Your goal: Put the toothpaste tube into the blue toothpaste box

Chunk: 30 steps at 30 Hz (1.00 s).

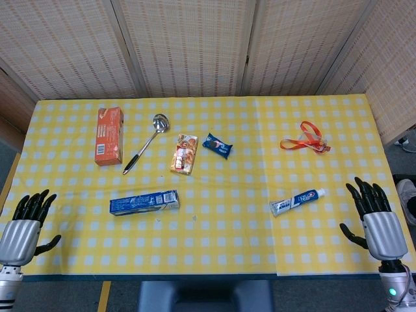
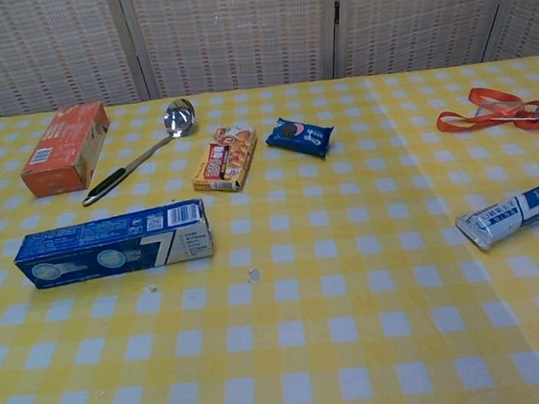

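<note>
Your table wears a yellow-and-white checked cloth (image 1: 214,253), soft-looking and faintly creased, backed by panels of woven rattan screen (image 1: 188,45). The blue toothpaste box (image 1: 144,202) lies flat on its long side at your left-centre, a slim rectangular carton of glossy card with white print; in the chest view its right end (image 2: 191,237) shows a pale panel, though you cannot tell from here whether that flap is open. The toothpaste tube (image 1: 297,201) rests well apart from it at your right, a soft squeezable tube printed white and blue, its flat crimped tail pointing toward the box and its cap end angled up and away (the chest view cuts the cap off at the frame edge). Beyond them sits a row of other things: an orange cardboard box (image 1: 108,136) lying flat, a metal ladle (image 1: 147,142) with a shiny round bowl and a black handle, a small orange snack box (image 1: 184,154), a dark blue crinkly cookie packet (image 1: 217,145), and an orange ribbon lanyard (image 1: 304,140) looped loosely on the cloth. Your left hand (image 1: 27,224) hovers at the table's near-left corner, dark fingers spread and holding nothing; your right hand (image 1: 376,216) is at the near-right edge, likewise splayed and empty, with the tube near it but untouched.
</note>
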Tool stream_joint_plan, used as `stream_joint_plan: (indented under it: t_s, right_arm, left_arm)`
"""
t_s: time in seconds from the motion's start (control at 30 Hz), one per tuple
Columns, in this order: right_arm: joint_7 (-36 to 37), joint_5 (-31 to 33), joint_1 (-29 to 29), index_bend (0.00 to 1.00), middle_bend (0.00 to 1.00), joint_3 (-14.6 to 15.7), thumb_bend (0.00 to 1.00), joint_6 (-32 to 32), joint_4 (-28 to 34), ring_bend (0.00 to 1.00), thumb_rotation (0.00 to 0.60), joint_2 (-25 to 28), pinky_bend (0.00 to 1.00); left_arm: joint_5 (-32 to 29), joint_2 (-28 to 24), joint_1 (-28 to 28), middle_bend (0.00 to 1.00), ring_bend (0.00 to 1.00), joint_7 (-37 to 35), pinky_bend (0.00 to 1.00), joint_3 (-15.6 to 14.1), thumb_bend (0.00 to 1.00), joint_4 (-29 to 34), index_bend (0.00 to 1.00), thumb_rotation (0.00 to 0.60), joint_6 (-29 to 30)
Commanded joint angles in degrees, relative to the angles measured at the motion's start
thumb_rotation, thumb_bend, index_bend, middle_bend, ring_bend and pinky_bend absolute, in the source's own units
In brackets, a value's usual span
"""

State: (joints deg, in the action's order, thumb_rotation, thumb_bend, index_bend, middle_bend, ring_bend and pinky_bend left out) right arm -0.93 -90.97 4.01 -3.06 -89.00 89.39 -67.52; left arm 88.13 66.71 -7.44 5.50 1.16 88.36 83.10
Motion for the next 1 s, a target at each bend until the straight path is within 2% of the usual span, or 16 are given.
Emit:
stream_joint_plan:
  t_s: [0.03, 0.13, 0.27, 0.47, 0.6, 0.7, 0.83, 1.0]
  right_arm:
    - [-1.5, 0.5, -0.5, 0.0, 0.0, -0.6, 0.28, -1.1, -1.2, 0.0, 0.6, -0.7, 0.0]
    - [-0.5, 0.0, -0.6, 0.0, 0.0, -0.4, 0.28, -1.5, -1.0, 0.0, 0.6, -0.4, 0.0]
    - [-0.7, -0.6, -0.4, 0.0, 0.0, -0.4, 0.28, -1.5, -1.3, 0.0, 0.6, -0.3, 0.0]
    - [-4.1, -0.4, 0.1, 0.0, 0.0, 0.0, 0.28, 0.0, -2.2, 0.0, 0.6, -1.0, 0.0]
    - [-3.7, -1.5, 0.7, 0.0, 0.0, 0.6, 0.28, 1.0, -1.7, 0.0, 0.6, -0.6, 0.0]
    - [-2.8, -1.0, 1.5, 0.0, 0.0, 0.7, 0.28, 2.8, -1.3, 0.0, 0.6, -0.1, 0.0]
    - [-3.2, 0.1, 1.7, 0.0, 0.0, 0.1, 0.28, 3.1, -1.1, 0.0, 0.6, -0.2, 0.0]
    - [-4.0, 1.2, 1.4, 0.0, 0.0, -0.3, 0.28, 2.8, -1.4, 0.0, 0.6, -0.8, 0.0]
  left_arm:
    - [0.8, -0.1, -0.7, 0.06, 0.0, -1.2, 0.0, -0.5, 0.21, -0.1, 0.09, 0.6, -1.0]
    - [1.0, -0.2, -1.1, 0.06, 0.0, -1.5, 0.0, -1.0, 0.2, -0.5, 0.09, 0.6, -2.3]
    - [2.6, 1.6, -1.6, 0.08, 0.01, -2.8, 0.0, -0.8, 0.19, -2.3, 0.11, 0.6, -1.2]
    - [5.8, 4.1, -3.3, 0.16, 0.1, -7.3, 0.02, -1.4, 0.16, -4.7, 0.16, 0.6, -1.5]
    - [3.6, 6.7, -5.2, 0.16, 0.1, -4.7, 0.09, 0.4, 0.16, -5.6, 0.16, 0.6, -4.2]
    - [1.5, 8.5, -7.4, 0.19, 0.13, -3.9, 0.14, 2.4, 0.16, -5.4, 0.2, 0.6, -6.4]
    - [0.4, 11.3, -9.9, 0.22, 0.15, 0.8, 0.12, 3.9, 0.15, -7.1, 0.22, 0.6, -8.7]
    - [-4.2, 13.3, -13.4, 0.22, 0.14, 6.9, 0.11, 5.4, 0.12, -7.2, 0.22, 0.6, -14.9]
